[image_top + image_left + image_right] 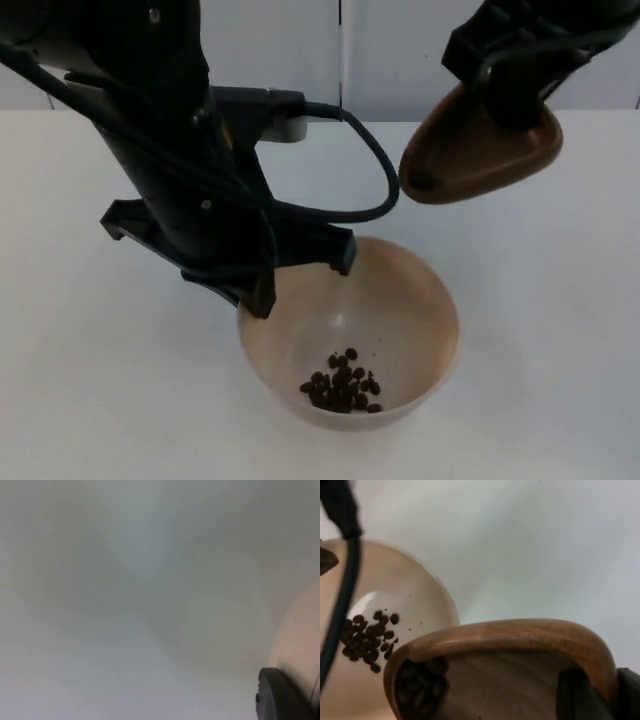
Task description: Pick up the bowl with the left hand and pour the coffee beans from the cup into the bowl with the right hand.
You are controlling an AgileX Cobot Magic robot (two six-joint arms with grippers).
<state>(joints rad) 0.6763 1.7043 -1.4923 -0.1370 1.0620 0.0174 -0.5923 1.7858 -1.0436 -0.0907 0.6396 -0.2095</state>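
White table, nothing visibly resting

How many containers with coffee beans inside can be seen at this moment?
2. The beige bowl, held at its rim by the left gripper, and the tilted wooden cup, held above it by the right gripper.

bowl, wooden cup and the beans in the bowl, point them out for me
bowl [420, 300], top view, bare inner wall.
wooden cup [480, 150], top view, tilted outer side.
coffee beans [342, 382], top view, middle of the pile on the bowl's bottom.
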